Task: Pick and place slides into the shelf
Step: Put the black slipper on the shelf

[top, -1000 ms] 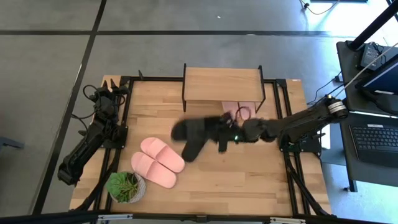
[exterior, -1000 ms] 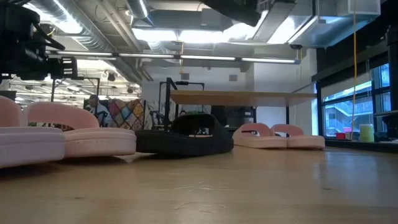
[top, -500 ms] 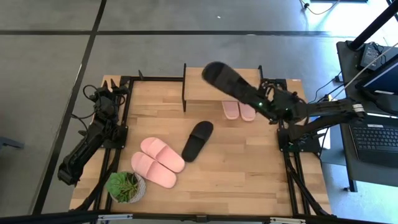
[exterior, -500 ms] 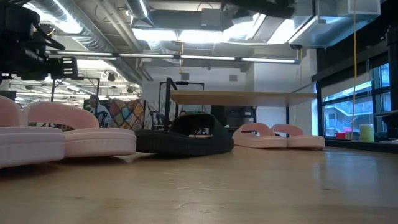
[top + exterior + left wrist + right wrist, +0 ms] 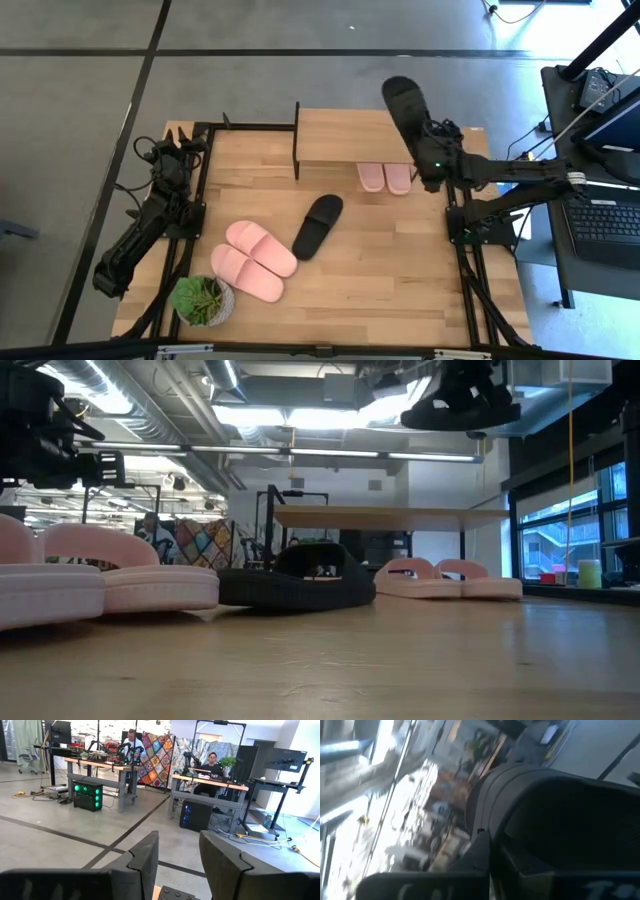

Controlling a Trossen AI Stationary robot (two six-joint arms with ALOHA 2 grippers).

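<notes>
High view: R gripper (image 5: 428, 150) is up over the shelf's (image 5: 350, 135) right end, near the table's (image 5: 400, 290) back right corner, fingers clamped on a black slide (image 5: 405, 108) that sticks out past the shelf's back right corner, tilted. Under the shelf's front edge, twd its right end, 2 pink slides (image 5: 385, 177) sit side by side, touching. A 2nd black slide (image 5: 318, 226) lies mid-table, angled, well apart from the shelf. A pink pair (image 5: 255, 260) lies nr the front left, side by side, w/ a potted plant (image 5: 201, 299) just beside it at the front left corner. L arm waits off the table's left edge, L gripper (image 5: 170, 158) nr the back left corner. Low view: held slide (image 5: 458, 410) hangs high above the shelf top (image 5: 390, 516), clear of it; the gripper itself is hard to make out there. The pink pair under the shelf (image 5: 450, 579) rests on the table, the black slide (image 5: 296, 587) in front of the shelf's left part, the other pinks (image 5: 100, 575) close to the camera at the left. L wrist view: L fingers (image 5: 145, 860) stand part open w/ a plain gap, holding nothing; beyond is the room, w/ people at desks (image 5: 212, 765). R wrist view: blurred; a dark finger (image 5: 482, 852) lies against the black slide (image 5: 560, 825), pressed on it.
</notes>
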